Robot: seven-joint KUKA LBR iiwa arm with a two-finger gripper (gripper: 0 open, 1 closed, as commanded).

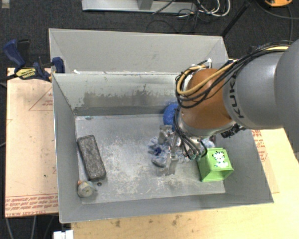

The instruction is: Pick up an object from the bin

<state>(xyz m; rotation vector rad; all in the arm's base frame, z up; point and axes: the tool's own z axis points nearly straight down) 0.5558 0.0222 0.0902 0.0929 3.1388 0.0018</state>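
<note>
Closest up, grey arm point(259, 93) lettered "KUK", reaching from the right into the grey bin point(129, 54), gripper point(168, 161) low at mid-floor just beside a crumpled blue-and-white wad point(156, 148); clenched or released impossible to tell, wad too bunched to show a long axis. Elsewhere in the bin: grey block point(91, 157) at left lying lengthwise far-to-near, small round piece point(85, 189) just off its near end, green box point(215, 165) with an unreadable white label at right, blue lump point(170, 113) towards the back wall.
</note>
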